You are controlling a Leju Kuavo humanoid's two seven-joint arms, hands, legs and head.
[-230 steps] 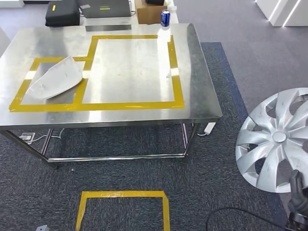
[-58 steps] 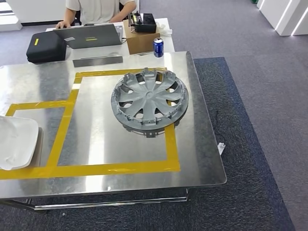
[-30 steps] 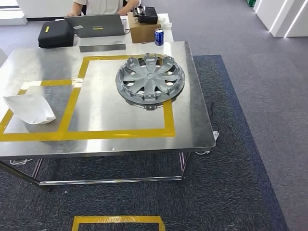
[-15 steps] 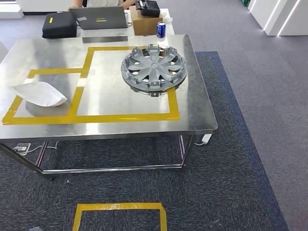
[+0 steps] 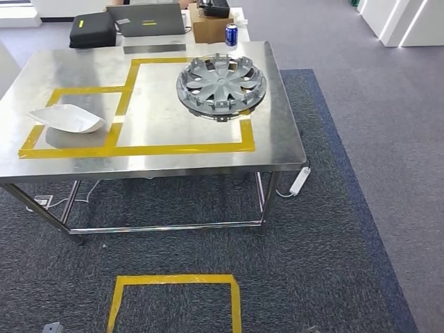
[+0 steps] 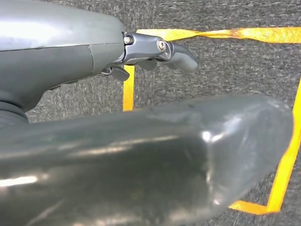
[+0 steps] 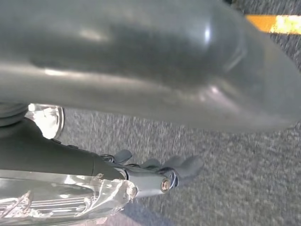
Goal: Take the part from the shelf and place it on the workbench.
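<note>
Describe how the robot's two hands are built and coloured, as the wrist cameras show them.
The left hand has a smooth, glossy grey cover, a bright metal link with visible screws, and dark, rounded fingers. The right hand looks the same: a grey shell, a screwed metal joint and dark fingers, with a clear, crinkled plastic wrap over part of its cover. No cables or markings are visible.

The left hand (image 6: 149, 117) hangs with nothing in it: its thick grey thumb runs across the lower half of the left wrist frame, and its darker fingers (image 6: 181, 55) reach out straight in the upper half, apart from the thumb. The right hand (image 7: 152, 94) also holds nothing, with the thumb filling the upper half of the right wrist frame and the dark fingers (image 7: 184, 167) extended together low in the centre, clear of the thumb.
</note>
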